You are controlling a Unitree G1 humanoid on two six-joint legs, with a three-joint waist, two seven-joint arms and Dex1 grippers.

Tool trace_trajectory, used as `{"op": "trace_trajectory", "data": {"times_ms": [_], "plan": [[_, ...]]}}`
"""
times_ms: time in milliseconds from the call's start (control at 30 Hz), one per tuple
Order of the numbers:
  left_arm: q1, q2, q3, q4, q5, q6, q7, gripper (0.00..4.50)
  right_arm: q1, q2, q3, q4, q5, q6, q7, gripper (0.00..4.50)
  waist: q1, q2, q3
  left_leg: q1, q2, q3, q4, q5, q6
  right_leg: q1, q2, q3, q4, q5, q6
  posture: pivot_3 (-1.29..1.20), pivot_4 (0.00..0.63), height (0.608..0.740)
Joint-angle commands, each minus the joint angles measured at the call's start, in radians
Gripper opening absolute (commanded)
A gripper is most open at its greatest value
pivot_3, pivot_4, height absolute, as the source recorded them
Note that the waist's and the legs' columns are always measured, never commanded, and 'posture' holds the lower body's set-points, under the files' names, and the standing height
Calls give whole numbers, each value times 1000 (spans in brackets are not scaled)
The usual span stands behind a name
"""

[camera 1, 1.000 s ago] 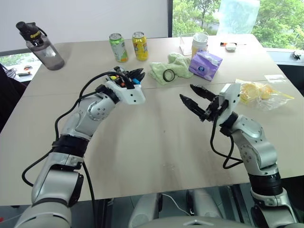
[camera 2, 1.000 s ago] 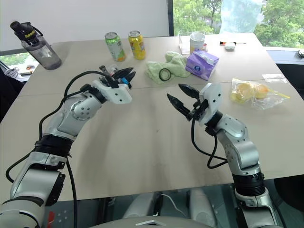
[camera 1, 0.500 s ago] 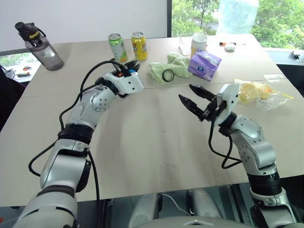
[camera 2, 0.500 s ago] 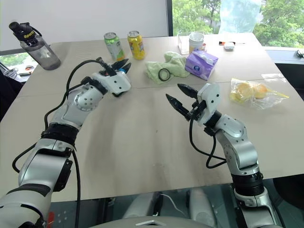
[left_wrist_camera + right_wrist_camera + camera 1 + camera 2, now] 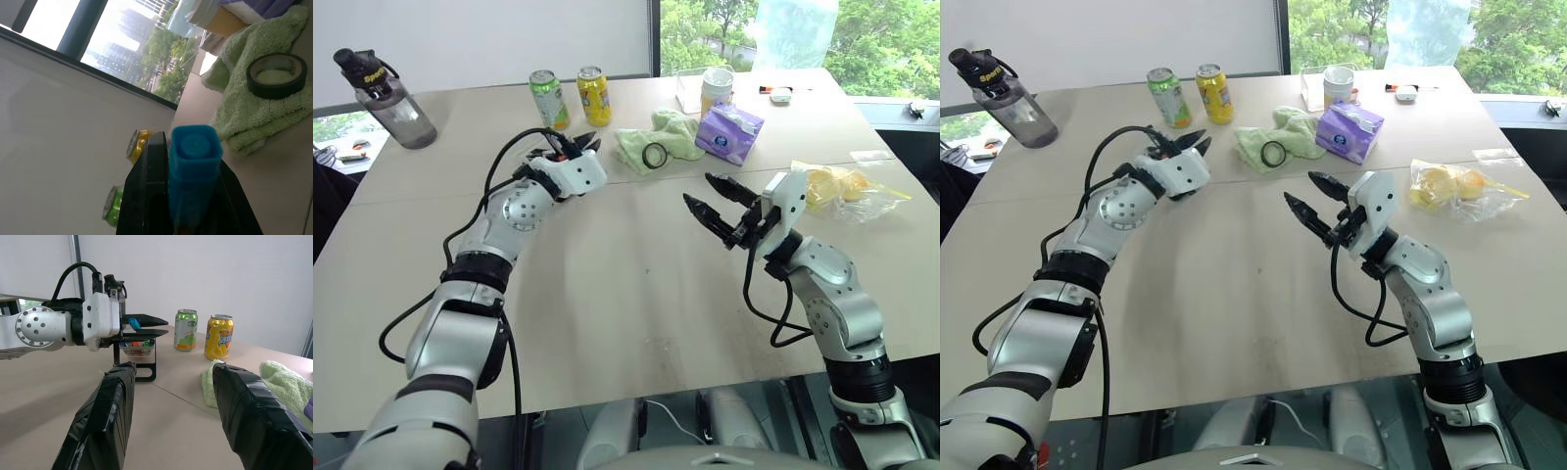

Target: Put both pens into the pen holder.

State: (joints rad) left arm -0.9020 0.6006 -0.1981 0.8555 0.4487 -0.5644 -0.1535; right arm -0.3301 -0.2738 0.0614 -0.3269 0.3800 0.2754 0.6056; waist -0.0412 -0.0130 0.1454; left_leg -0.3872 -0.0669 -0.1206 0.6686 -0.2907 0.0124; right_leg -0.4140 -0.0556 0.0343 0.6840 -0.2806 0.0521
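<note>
My left gripper [image 5: 590, 146] is shut on a pen, whose blue end [image 5: 194, 152] sticks out between the black fingers [image 5: 149, 191]. In the right wrist view that gripper [image 5: 163, 327] hovers level just above the pen holder [image 5: 138, 363], a small black frame with orange and green pieces, standing on the table. In the head views the left hand covers the holder. I cannot make out the other pen. My right gripper [image 5: 700, 190] is open and empty above the table's middle, pointing toward the left hand.
At the back stand a water bottle [image 5: 386, 88], a green can [image 5: 548, 98] and a yellow can [image 5: 592, 95]. A green towel [image 5: 671, 132] carries a tape roll [image 5: 654, 155]. A purple tissue pack [image 5: 734, 132], a white cup [image 5: 717, 90] and a plastic bag [image 5: 842, 186] lie further right.
My left arm has reached further out across the table toward the cans, still holding the pen. The right arm has kept still.
</note>
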Motion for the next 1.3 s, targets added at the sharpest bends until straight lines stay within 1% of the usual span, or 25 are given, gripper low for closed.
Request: {"op": "trace_trajectory", "data": {"times_ms": [33, 233, 300, 333, 400, 433, 467, 500, 567, 733, 800, 867, 900, 967, 1067, 1133, 1200, 1233, 1300], "plan": [[-64, -3, 9, 76, -4, 11, 29, 0, -19, 1, -2, -24, 9, -17, 4, 2674, 0, 0, 0, 0, 0, 0, 0, 0, 0, 0, 0, 0, 0, 0, 0, 0, 150, 740], [-131, -17, 8, 220, -6, 38, 58, 0, -16, -2, -6, -29, 7, -19, 1, 2674, -1, 0, 0, 0, -1, 0, 0, 0, 0, 0, 0, -1, 1, 0, 0, 0, 150, 740], [-141, -18, 13, 249, -12, 36, 70, 1010, -14, -2, -8, -31, 6, -19, -3, 2731, -2, 0, 0, 0, -1, 0, 0, 0, 0, -1, 1, -1, 2, 0, 0, 0, 150, 740], [-147, -16, 10, 260, -9, 38, 74, 1350, -12, -1, -7, -33, 6, -19, -4, 2731, -2, 0, 0, 0, -1, 0, 0, 0, 0, -1, 0, -1, 3, 0, 0, 0, 150, 740], [-157, -15, 6, 274, -5, 45, 82, 2201, -10, -1, -7, -37, 6, -18, -6, 2731, -2, 0, 0, 0, -1, 0, 0, 0, 0, -1, 0, -1, 4, 0, 0, 0, 150, 740], [-161, -13, 1, 277, 2, 45, 91, 2691, -9, -1, -6, -38, 6, -18, -7, 2731, -1, 0, 0, 0, -1, 0, 1, 0, 0, -1, 0, -1, 4, 0, 0, 0, 150, 740], [-166, -11, -7, 278, 14, 47, 106, 3278, -9, 0, -6, -39, 6, -18, -8, 2731, -1, 0, 0, 0, -1, 0, 1, 0, 0, -1, 0, -1, 4, 0, 0, 0, 150, 740], [-169, -10, -11, 280, 19, 48, 114, 3562, -9, 0, -6, -39, 6, -19, -8, 2731, -1, 0, 0, 0, -1, 0, 1, 0, 0, -1, 0, -1, 4, 0, 0, 0, 150, 740], [-172, -10, -9, 281, 14, 47, 117, 4434, -8, 1, -5, -39, 4, -20, -10, 2731, -1, 0, 0, 0, -1, 0, 1, 0, 0, -1, 0, -1, 4, 0, 0, 0, 150, 740], [-160, -6, 11, 248, -13, 10, 100, 4479, -2, 4, 0, -41, 1, -21, -11, 2731, -2, 0, 0, 0, -1, 0, 1, 0, 0, -1, 0, -1, 5, 0, 0, 0, 150, 740], [-133, -29, 47, 207, -103, -41, -14, 4479, 4, -3, 0, -41, -2, -19, -6, 2731, -1, 0, 0, 0, -1, 0, 1, 0, 0, -1, 0, 0, 5, 0, 0, 0, 150, 740], [-82, -64, 86, 136, -239, -68, -182, 4479, 16, -18, -1, -39, -8, -20, 5, 2731, 0, 0, 0, 0, -1, 0, 1, 0, 0, -1, -2, -1, 5, 0, 0, 0, 150, 740], [-39, -87, 112, 71, -333, -49, -275, 4479, 31, -33, -2, -33, -13, -27, 19, 2731, 1, 0, 0, 0, -1, 0, 1, 0, 0, -1, -2, -1, 5, 0, 0, 0, 150, 740], [91, -108, 144, -147, -507, 87, -435, 4479, 86, -77, -3, -15, -25, -44, 59, 2731, 0, 0, 0, 0, -1, 0, 2, 0, 0, -1, -3, -2, 4, 0, 0, 0, 150, 740], [300, -92, 172, -527, -730, 389, -553, 4479, 148, -119, -23, 11, -22, -62, 93, 2731, -15, 0, 0, -1, 0, 0, 2, 0, 0, -1, -3, 1, 4, 0, 0, 0, 150, 740], [438, -61, 194, -762, -859, 592, -567, 4479, 179, -143, -39, 29, -17, -64, 107, 2731, -28, 0, 0, 0, 1, 0, 1, 0, 0, -1, -2, 5, 4, 0, 0, 0, 150, 740], [635, -11, 240, -978, -960, 789, -534, 4479, 227, -199, -53, 59, -25, -69, 151, 2731, -29, 1, 0, 2, 2, 0, 0, 0, 0, -1, -1, 9, 6, 0, 0, 0, 150, 740], [734, 16, 262, -1063, -978, 858, -513, 4479, 249, -224, -63, 77, -28, -76, 171, 2731, -32, 1, -1, 4, 2, 0, 0, 0, 0, 0, 0, 10, 6, 0, 0, 0, 150, 740], [902, 50, 299, -1182, -975, 914, -491, 4479, 279, -252, -84, 117, -21, -105, 204, 2731, -28, 2, -1, 7, 1, 1, -2, -1, 0, 1, 1, 14, 6, 0, 0, 0, 150, 740]]}}
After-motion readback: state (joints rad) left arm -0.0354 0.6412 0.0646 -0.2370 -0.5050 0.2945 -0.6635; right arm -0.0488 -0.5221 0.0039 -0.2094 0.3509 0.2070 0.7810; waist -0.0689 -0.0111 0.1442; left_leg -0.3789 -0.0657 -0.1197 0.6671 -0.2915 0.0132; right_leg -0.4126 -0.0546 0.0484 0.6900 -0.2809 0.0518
